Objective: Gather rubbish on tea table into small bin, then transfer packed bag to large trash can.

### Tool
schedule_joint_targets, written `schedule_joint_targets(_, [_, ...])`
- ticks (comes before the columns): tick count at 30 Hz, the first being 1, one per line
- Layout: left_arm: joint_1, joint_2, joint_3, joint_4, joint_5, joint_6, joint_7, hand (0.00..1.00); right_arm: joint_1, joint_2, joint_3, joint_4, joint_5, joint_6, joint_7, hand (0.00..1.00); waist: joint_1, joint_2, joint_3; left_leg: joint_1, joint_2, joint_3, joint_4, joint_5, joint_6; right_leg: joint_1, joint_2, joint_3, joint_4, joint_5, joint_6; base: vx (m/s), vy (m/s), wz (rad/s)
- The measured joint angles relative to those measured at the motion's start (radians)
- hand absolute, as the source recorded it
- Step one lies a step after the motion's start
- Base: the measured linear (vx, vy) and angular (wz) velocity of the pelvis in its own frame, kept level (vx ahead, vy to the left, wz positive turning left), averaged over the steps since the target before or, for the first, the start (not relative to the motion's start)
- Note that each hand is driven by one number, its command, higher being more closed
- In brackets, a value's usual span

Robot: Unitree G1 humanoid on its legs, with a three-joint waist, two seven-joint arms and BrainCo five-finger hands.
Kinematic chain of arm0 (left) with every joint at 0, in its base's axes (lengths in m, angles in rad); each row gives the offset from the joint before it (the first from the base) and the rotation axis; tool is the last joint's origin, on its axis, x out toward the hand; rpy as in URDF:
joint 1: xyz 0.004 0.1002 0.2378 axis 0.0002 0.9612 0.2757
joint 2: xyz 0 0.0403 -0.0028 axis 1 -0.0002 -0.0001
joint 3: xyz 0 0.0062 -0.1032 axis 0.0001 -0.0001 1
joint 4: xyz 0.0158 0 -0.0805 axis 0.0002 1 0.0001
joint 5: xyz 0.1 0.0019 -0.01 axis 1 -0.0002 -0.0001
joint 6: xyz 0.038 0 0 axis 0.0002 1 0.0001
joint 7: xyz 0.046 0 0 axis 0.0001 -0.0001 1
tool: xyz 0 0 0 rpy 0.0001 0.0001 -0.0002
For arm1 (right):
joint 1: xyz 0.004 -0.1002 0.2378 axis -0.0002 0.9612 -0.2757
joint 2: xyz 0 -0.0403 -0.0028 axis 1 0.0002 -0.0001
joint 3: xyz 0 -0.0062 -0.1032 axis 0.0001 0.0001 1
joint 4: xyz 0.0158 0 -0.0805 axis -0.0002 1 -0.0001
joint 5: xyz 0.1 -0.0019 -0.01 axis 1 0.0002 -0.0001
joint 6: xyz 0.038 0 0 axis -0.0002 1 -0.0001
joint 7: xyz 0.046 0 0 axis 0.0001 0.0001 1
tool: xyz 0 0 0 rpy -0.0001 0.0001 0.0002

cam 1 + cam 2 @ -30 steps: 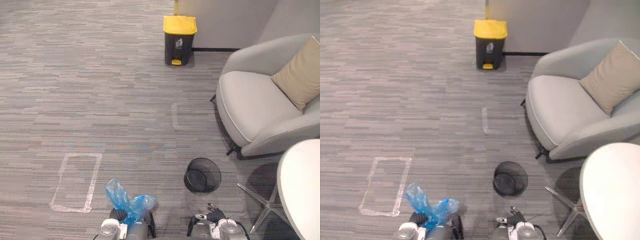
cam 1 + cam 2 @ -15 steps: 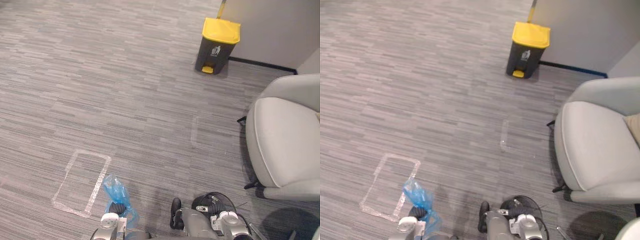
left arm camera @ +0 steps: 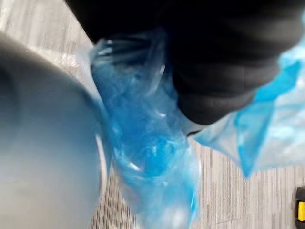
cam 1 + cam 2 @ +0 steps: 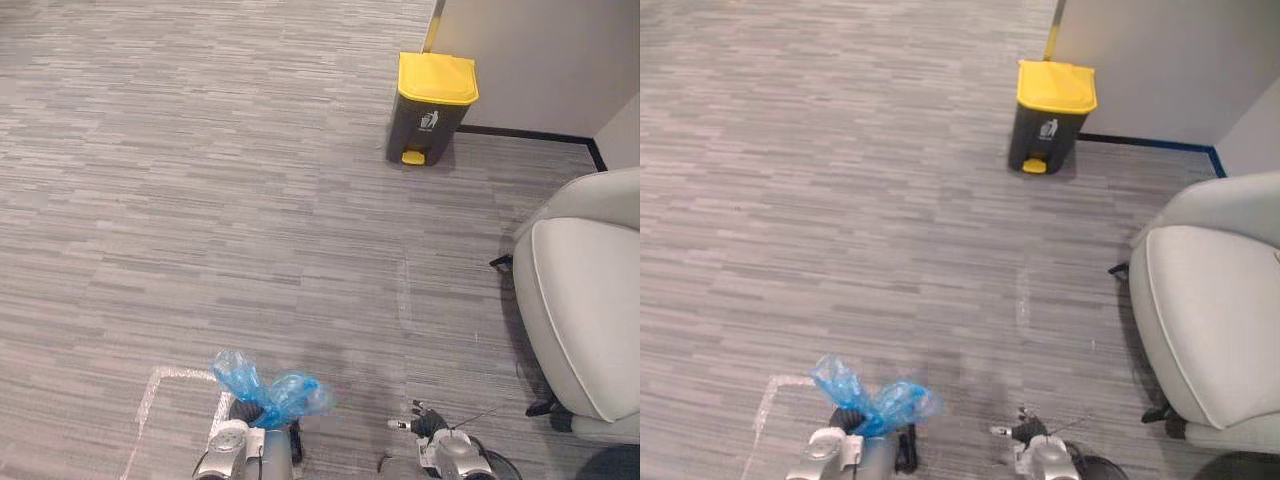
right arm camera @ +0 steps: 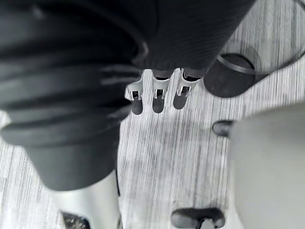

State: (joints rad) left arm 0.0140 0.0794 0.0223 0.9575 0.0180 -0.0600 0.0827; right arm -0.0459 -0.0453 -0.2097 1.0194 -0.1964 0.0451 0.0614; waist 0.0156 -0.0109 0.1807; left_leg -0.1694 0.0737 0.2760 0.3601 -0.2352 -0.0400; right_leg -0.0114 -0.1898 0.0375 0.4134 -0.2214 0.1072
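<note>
A knotted blue plastic bag (image 4: 268, 388) sticks up from my left hand (image 4: 243, 412) at the lower edge of the left eye view. The hand is shut on the bag's neck. Up close, the crumpled blue bag (image 3: 148, 157) hangs past the hand's dark cover (image 3: 224, 62). The large trash can (image 4: 430, 107), dark with a yellow lid that is down, stands far ahead by the wall. My right hand (image 4: 428, 424) shows low on the right. Its fingers (image 5: 155, 98) hang relaxed over the carpet and hold nothing.
A grey armchair (image 4: 585, 320) fills the right side. Pale tape marks lie on the carpet, one corner (image 4: 160, 385) beside the bag and a strip (image 4: 403, 290) ahead. The black mesh small bin (image 5: 234, 75) stands on the floor near my right hand.
The camera has turned and moved on, so the trash can sits lower. The bag's loose ends now spread sideways. My right arm is still at the lower edge.
</note>
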Motion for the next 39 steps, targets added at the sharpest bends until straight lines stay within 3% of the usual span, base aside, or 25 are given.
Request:
schedule_joint_targets(2, [0.005,0.012,-0.002,0.012,0.000,0.002,0.000,1.00,-0.002,0.006,0.000,0.000,-0.001,-0.001,0.002,0.00,-0.001,-0.004,-0.001,0.068,-0.007,0.033,-0.018,-0.022,0.021,-0.099,-0.007,0.027,0.246,0.011,0.056,0.35,0.137,-0.54])
schedule_joint_targets(3, [0.000,0.026,-0.006,0.017,0.000,0.004,0.001,1.00,-0.003,0.007,-0.001,-0.001,0.000,-0.004,0.009,0.00,-0.013,-0.010,0.001,0.107,-0.014,0.042,-0.037,-0.033,0.031,-0.161,-0.002,0.018,0.375,-0.023,0.056,0.43,0.050,-0.20])
schedule_joint_targets(4, [-0.009,0.039,-0.010,0.021,-0.001,0.007,0.003,1.00,-0.016,-0.002,0.013,-0.001,-0.001,-0.006,0.010,0.00,-0.019,-0.009,0.002,0.149,-0.015,0.043,-0.068,-0.039,0.032,-0.222,0.012,-0.030,0.442,-0.063,0.012,0.36,0.003,-0.13])
schedule_joint_targets(7, [-0.026,0.058,-0.007,0.026,-0.002,0.008,0.014,1.00,-0.043,-0.018,0.031,-0.003,-0.001,-0.010,0.010,0.00,-0.027,0.021,0.019,0.266,0.021,0.069,-0.164,-0.037,0.029,-0.351,0.077,-0.208,0.329,-0.104,-0.082,0.43,-0.055,-0.13])
schedule_joint_targets(9, [-0.028,0.061,-0.009,0.027,-0.001,0.007,0.020,1.00,-0.052,-0.027,0.046,-0.013,-0.001,-0.016,0.009,0.00,-0.031,0.025,0.023,0.315,0.033,0.070,-0.197,-0.037,0.028,-0.394,0.101,-0.255,0.137,-0.035,-0.092,0.46,-0.104,0.12])
schedule_joint_targets(10, [-0.024,0.073,-0.010,0.029,-0.001,0.007,0.021,1.00,-0.036,-0.031,0.059,-0.015,-0.001,-0.019,0.009,0.00,-0.038,-0.009,0.012,0.361,0.001,0.050,-0.227,-0.038,-0.004,-0.383,0.103,-0.244,-0.041,0.208,-0.131,0.61,-0.137,0.27])
schedule_joint_targets(11, [-0.029,0.054,-0.009,0.043,-0.001,0.009,0.023,1.00,-0.036,-0.043,0.055,-0.016,-0.002,-0.021,0.010,0.00,-0.039,0.016,0.016,0.380,0.023,0.034,-0.233,-0.045,-0.022,-0.377,0.122,-0.246,-0.017,0.193,-0.170,0.53,-0.108,0.04])
schedule_joint_targets(12, [-0.028,0.040,-0.009,0.054,-0.001,0.008,0.020,1.00,-0.042,-0.053,0.055,-0.016,-0.006,-0.019,0.007,0.00,-0.028,0.049,0.005,0.384,0.049,0.014,-0.231,-0.036,-0.038,-0.374,0.146,-0.251,-0.007,0.176,-0.177,0.50,-0.120,-0.21])
schedule_joint_targets(14, [-0.035,0.031,-0.008,0.055,0.000,0.007,0.022,1.00,-0.044,-0.072,0.052,-0.012,-0.020,-0.018,0.008,0.00,-0.033,0.054,0.005,0.366,0.065,-0.024,-0.148,-0.004,-0.088,-0.366,0.151,-0.256,0.032,0.106,-0.191,0.51,-0.171,-0.08])
schedule_joint_targets(17, [-0.059,-0.002,0.002,0.050,0.000,0.002,0.018,1.00,-0.020,-0.070,0.020,0.003,-0.023,-0.004,0.008,0.00,-0.040,0.059,0.011,0.245,0.128,-0.083,0.220,0.065,-0.174,-0.206,0.163,-0.282,-0.075,0.082,-0.197,0.40,-0.112,0.21])
schedule_joint_targets(18, [-0.053,-0.016,0.003,0.042,0.000,-0.002,0.012,1.00,-0.009,-0.066,0.020,0.002,-0.023,0.001,0.007,0.00,-0.036,0.056,0.013,0.207,0.146,-0.074,0.346,0.036,-0.171,-0.136,0.170,-0.278,-0.126,0.082,-0.197,0.37,-0.025,0.06])
schedule_joint_targets(20, [-0.032,-0.040,0.011,0.019,0.000,-0.003,-0.002,1.00,-0.002,-0.063,0.019,-0.001,-0.021,0.003,0.005,0.00,-0.024,0.051,0.012,0.120,0.160,-0.036,0.482,-0.031,-0.105,-0.039,0.172,-0.256,-0.201,0.072,-0.199,0.30,0.020,-0.19])
schedule_joint_targets(22, [-0.029,-0.048,0.021,0.015,-0.001,-0.002,-0.006,1.00,-0.008,-0.055,0.014,0.000,-0.020,0.004,0.004,0.00,-0.010,0.046,0.011,-0.004,0.151,-0.003,0.438,-0.065,-0.062,0.005,0.162,-0.219,-0.239,0.069,-0.178,0.29,0.107,-0.49])
schedule_joint_targets(23, [-0.030,-0.048,0.028,0.015,-0.001,-0.001,-0.006,1.00,-0.012,-0.050,0.009,0.001,-0.020,0.004,0.003,0.00,-0.006,0.044,0.013,-0.037,0.137,-0.005,0.372,-0.065,-0.059,0.015,0.151,-0.205,-0.246,0.067,-0.161,0.27,0.174,-0.54])
schedule_joint_targets(24, [-0.031,-0.047,0.032,0.010,-0.001,-0.002,-0.006,1.00,-0.014,-0.041,-0.007,0.000,-0.020,0.004,0.001,0.00,-0.004,0.039,0.010,-0.065,0.106,-0.016,0.225,-0.051,-0.049,0.018,0.127,-0.185,-0.242,0.054,-0.137,0.36,0.282,-0.44])
schedule_joint_targets(26, [-0.029,-0.052,0.030,0.013,-0.001,-0.002,-0.006,1.00,-0.004,-0.040,-0.023,0.004,-0.020,0.004,-0.003,0.00,-0.003,0.042,0.012,-0.075,0.052,-0.062,-0.054,0.046,-0.058,0.050,0.093,-0.153,-0.245,0.021,-0.093,0.35,0.311,-0.47])
schedule_joint_targets(27, [-0.014,-0.056,0.028,0.019,-0.001,-0.002,-0.006,1.00,0.010,-0.054,-0.020,0.018,-0.020,0.004,-0.005,0.00,0.006,0.063,-0.003,-0.060,0.045,-0.093,-0.147,0.198,-0.086,0.055,0.096,-0.119,-0.243,-0.002,-0.059,0.40,0.347,-0.59])
schedule_joint_targets(28, [-0.009,-0.049,0.027,0.022,-0.001,-0.001,-0.005,1.00,0.016,-0.040,-0.012,0.028,-0.018,0.008,-0.006,0.00,0.013,0.054,-0.015,-0.037,0.010,-0.074,-0.150,0.189,-0.039,0.083,0.067,-0.081,-0.266,-0.001,-0.042,0.40,0.328,-0.47])
schedule_joint_targets(30, [-0.023,-0.028,0.028,0.029,-0.001,-0.001,-0.003,1.00,0.028,-0.020,-0.012,0.028,-0.020,0.005,-0.001,0.00,0.008,0.014,-0.023,-0.041,-0.039,-0.063,-0.127,0.133,-0.008,0.099,0.020,-0.056,-0.287,-0.001,-0.022,0.38,0.267,-0.08])
schedule_joint_targets(33, [-0.020,-0.020,0.019,0.040,-0.001,0.001,-0.007,1.00,0.022,-0.011,-0.014,0.027,-0.021,0.005,0.000,0.00,0.012,0.002,-0.026,0.025,-0.056,-0.019,-0.143,0.071,0.012,0.006,0.002,0.000,-0.044,0.003,0.000,0.38,0.212,-0.36])
schedule_joint_targets(34, [-0.020,-0.009,0.018,0.048,-0.001,0.004,-0.006,1.00,0.020,-0.005,-0.015,0.025,-0.021,0.003,0.003,0.00,0.014,0.002,-0.024,0.079,-0.057,0.000,-0.160,0.064,0.022,-0.075,0.002,0.022,0.158,0.025,0.059,0.37,0.157,-0.59])
schedule_joint_targets(35, [-0.017,-0.003,0.006,0.055,-0.001,0.006,-0.006,1.00,0.016,-0.001,-0.020,0.019,-0.021,0.001,0.005,0.00,0.011,0.002,-0.022,0.114,-0.058,0.013,-0.166,0.056,0.034,-0.123,0.002,0.029,0.279,0.016,0.089,0.37,0.110,-0.35])
schedule_joint_targets(37, [-0.014,0.021,-0.022,0.061,-0.001,0.009,-0.004,1.00,0.000,-0.002,-0.012,0.018,-0.023,-0.005,0.009,0.00,-0.012,0.007,-0.018,0.189,-0.057,0.015,-0.179,0.030,0.043,-0.198,0.014,-0.020,0.441,-0.037,0.036,0.44,0.028,-0.06])
schedule_joint_targets(38, [-0.027,0.031,-0.020,0.061,-0.001,0.009,0.001,1.00,-0.018,-0.005,-0.001,0.018,-0.025,-0.010,0.011,0.00,-0.015,0.021,-0.010,0.245,-0.034,0.015,-0.217,0.028,0.041,-0.271,0.055,-0.099,0.415,-0.083,-0.043,0.50,-0.034,-0.01])
schedule_joint_targets(39, [-0.031,0.034,-0.020,0.061,-0.001,0.009,0.002,1.00,-0.023,-0.005,0.000,0.018,-0.025,-0.012,0.011,0.00,-0.016,0.026,-0.007,0.253,-0.026,0.014,-0.221,0.028,0.041,-0.288,0.068,-0.118,0.391,-0.089,-0.055,0.49,-0.062,0.00])
